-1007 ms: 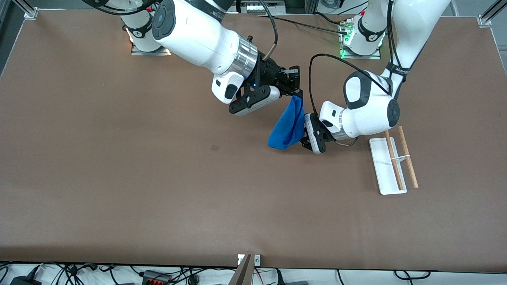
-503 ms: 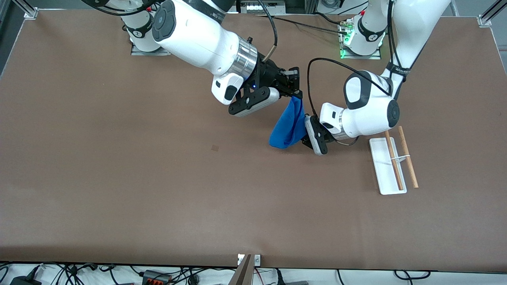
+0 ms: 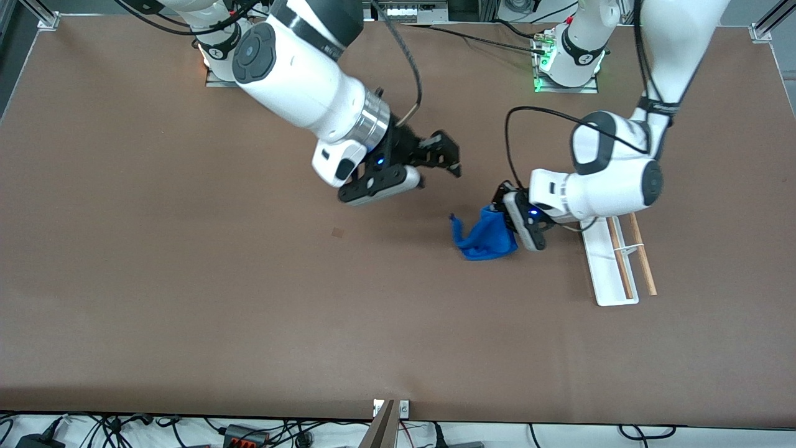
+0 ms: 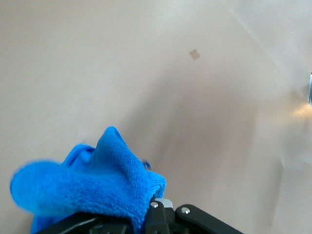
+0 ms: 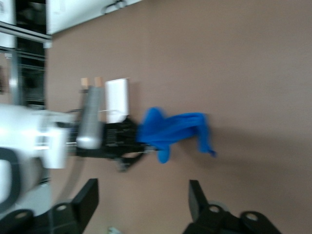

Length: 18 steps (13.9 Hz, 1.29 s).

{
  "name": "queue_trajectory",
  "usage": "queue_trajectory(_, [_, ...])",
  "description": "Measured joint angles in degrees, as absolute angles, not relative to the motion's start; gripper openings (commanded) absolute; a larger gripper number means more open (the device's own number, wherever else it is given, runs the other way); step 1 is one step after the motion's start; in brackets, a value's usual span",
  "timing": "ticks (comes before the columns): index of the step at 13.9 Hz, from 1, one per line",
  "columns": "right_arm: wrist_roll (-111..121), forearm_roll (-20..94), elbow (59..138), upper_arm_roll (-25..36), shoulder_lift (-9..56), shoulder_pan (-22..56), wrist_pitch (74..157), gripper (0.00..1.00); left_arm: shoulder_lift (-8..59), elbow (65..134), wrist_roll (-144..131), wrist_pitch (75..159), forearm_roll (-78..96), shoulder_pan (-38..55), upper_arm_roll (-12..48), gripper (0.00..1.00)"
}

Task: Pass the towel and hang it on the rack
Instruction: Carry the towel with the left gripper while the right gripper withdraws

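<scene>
The royal-blue towel (image 3: 482,238) droops in a bunch from my left gripper (image 3: 502,211), which is shut on one edge of it, low over the table beside the rack (image 3: 600,274). The rack's two wooden rods (image 3: 622,264) are bare. In the left wrist view the towel (image 4: 87,187) bulges out of the closed left gripper (image 4: 158,208). My right gripper (image 3: 449,155) stands open and holds nothing, apart from the towel toward the right arm's end. In the right wrist view the right gripper (image 5: 144,200) is wide open, with the towel (image 5: 173,129) and the rack (image 5: 117,95) farther off.
The rack's white base (image 3: 612,297) lies toward the left arm's end of the brown table (image 3: 249,311). A small dark mark (image 3: 337,233) is on the tabletop. Both arm bases stand along the table's edge farthest from the front camera.
My right gripper has opened, let go of the towel and drawn back toward its own end. The left gripper has carried the towel closer to the rack, and the towel now hangs from it alone.
</scene>
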<state>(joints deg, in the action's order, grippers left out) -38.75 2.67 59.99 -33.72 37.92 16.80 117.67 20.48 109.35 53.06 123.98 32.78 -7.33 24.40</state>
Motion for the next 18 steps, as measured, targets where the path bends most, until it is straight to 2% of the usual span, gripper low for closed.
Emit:
queue_trajectory(3, [-37.4,-5.3,59.9,-33.6,37.6,11.6,108.0,1.00,19.4,107.0,47.7,118.1,27.5,-13.1,24.0,0.01])
queue_trajectory(6, [-36.9,-11.9,59.9,-33.4,37.3,5.9,100.5,1.00,19.4,105.7,41.9,117.2,21.1,-15.9,23.7,0.01])
queue_trajectory(10, [-35.6,-17.9,60.2,-33.0,37.2,-0.1,96.5,1.00,19.4,104.3,34.1,116.5,10.8,-16.9,23.4,0.01])
queue_trajectory(15, [-33.8,-19.8,60.7,-29.8,36.1,-1.0,94.7,1.00,19.4,101.1,33.6,110.5,6.6,-22.0,22.5,0.01])
queue_trajectory(18, [-27.8,-19.5,63.0,-24.0,32.5,-1.5,94.2,1.00,19.7,100.9,32.9,110.1,5.3,-23.7,20.2,0.01])
